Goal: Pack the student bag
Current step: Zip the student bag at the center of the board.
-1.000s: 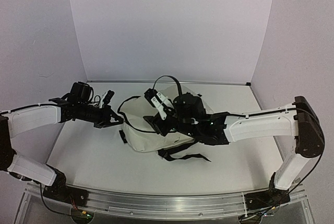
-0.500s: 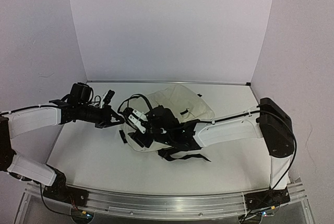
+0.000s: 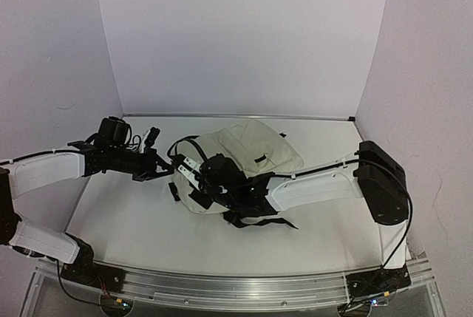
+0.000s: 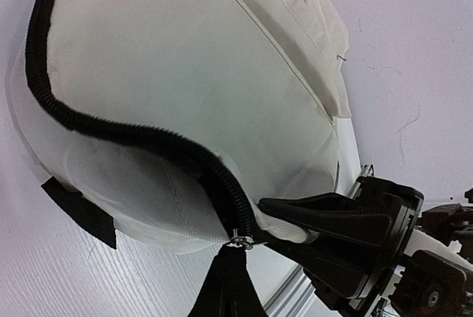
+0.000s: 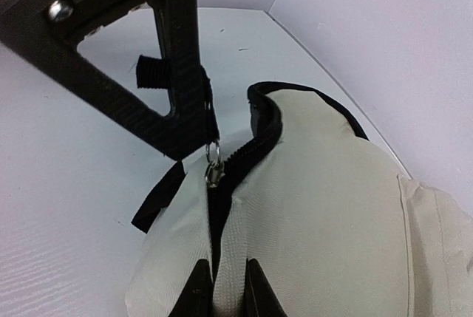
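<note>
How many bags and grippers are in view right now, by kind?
Backpacks: 1 (cream fabric backpack with black zipper trim)
Grippers: 2 (left gripper, right gripper)
Total: 3

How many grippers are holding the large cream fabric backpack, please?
2: the left gripper pinches its metal zipper pull; the right gripper clamps the backpack fabric beside that pull.

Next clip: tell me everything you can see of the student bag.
The bag is cream woven fabric with a black zipper along its curved edge and black straps trailing toward the arms. It lies slumped on the white table. The left gripper has its jaws shut on the zipper's pull; the right gripper pinches the seam beside it.
</note>
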{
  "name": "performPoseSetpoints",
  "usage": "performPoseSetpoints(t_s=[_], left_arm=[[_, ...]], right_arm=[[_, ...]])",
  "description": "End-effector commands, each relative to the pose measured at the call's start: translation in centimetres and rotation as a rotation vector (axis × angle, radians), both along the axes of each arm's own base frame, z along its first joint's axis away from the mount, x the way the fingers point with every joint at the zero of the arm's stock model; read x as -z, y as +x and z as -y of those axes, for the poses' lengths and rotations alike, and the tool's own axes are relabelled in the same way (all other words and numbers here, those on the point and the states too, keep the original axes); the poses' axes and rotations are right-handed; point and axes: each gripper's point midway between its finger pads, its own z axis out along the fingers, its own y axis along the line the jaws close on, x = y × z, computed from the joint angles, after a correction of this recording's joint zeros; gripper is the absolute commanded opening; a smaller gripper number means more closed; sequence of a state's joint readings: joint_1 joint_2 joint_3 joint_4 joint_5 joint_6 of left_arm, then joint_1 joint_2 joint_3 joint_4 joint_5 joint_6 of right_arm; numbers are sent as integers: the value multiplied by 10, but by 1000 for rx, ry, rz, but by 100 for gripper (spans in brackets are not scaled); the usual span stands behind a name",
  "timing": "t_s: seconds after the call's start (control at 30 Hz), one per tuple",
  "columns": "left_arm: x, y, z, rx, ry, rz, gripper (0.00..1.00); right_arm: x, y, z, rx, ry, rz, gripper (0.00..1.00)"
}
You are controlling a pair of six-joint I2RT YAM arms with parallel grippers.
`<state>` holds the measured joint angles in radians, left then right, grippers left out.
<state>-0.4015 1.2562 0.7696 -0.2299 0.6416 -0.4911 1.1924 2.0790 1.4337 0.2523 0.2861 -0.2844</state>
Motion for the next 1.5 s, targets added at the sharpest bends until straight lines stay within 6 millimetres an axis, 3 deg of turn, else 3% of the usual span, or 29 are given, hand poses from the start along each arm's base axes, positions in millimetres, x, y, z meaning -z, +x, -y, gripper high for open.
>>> performPoseSetpoints(t_s=[0.0, 0.37, 0.5, 0.6, 0.67, 0.73, 0.83, 0.93, 1.2, 1.47], left_arm=[[-34, 24, -11, -101, 7, 123, 0], [-64, 49, -3, -82, -20, 174, 0], [-58, 55, -8, -93, 2, 149, 0], [-61, 52, -7, -77, -17, 148, 0], [-74, 40, 6, 25, -100, 167, 0], [-82, 25, 24, 149, -196, 137, 0], [-72, 1, 55, 288, -229, 65, 0], [-58, -22, 82, 379, -223, 27, 0], [-51, -32, 83, 368, -232, 31, 0], [-37, -23, 63, 233, -109, 63, 0]], right_arm=[[-44, -18, 25, -3, 83, -31, 0], [-24, -43, 85, 56, 47, -168, 0], [-29, -44, 109, 118, 75, -176, 0], [-37, -44, 126, 164, 104, -168, 0], [-43, -45, 135, 182, 133, -174, 1], [-51, -48, 137, 178, 162, -186, 12], [-64, -52, 131, 145, 201, -201, 43], [-72, -53, 122, 117, 217, -206, 56], [-71, -54, 77, 41, 216, -243, 57], [-57, -51, 32, 26, 235, -306, 53]])
